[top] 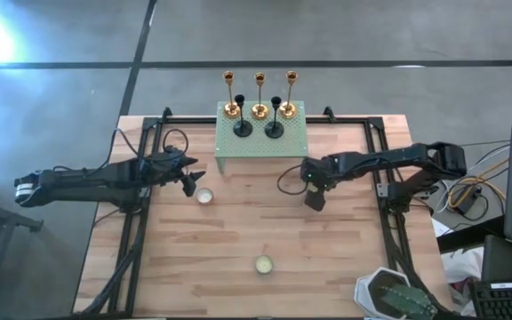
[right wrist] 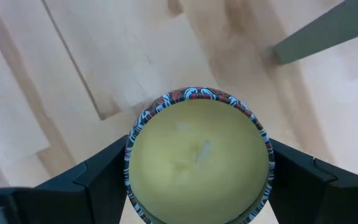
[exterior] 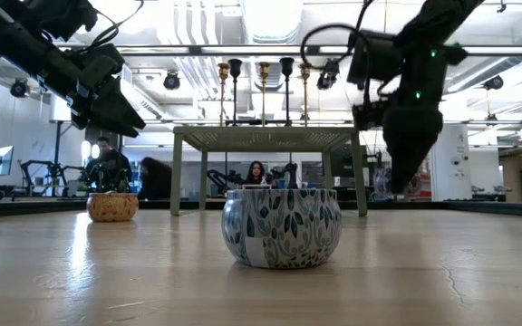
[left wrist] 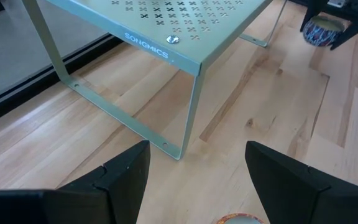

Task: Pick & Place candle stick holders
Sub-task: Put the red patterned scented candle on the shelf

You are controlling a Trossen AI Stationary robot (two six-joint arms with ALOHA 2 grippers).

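Left gripper, dark two-finger, hovers at about 9 o'clock on the wooden plank desk, fingers spread, nothing between them, just beside a small round candle tin. At 12 o'clock a pale green perforated metal stand carries all five candle stick holders: three shiny gold candle stick holders, slim-stemmed on round bases, in the back row, and two shorter matte black candle stick holders in front. At 6 o'clock sits another round tin candle; in the low view it is a leaf-patterned tin. Right gripper, at about 3 o'clock just off the stand's right leg, is closed around a round patterned-rim candle tin with smooth yellowish wax. People show blurred in the room behind.
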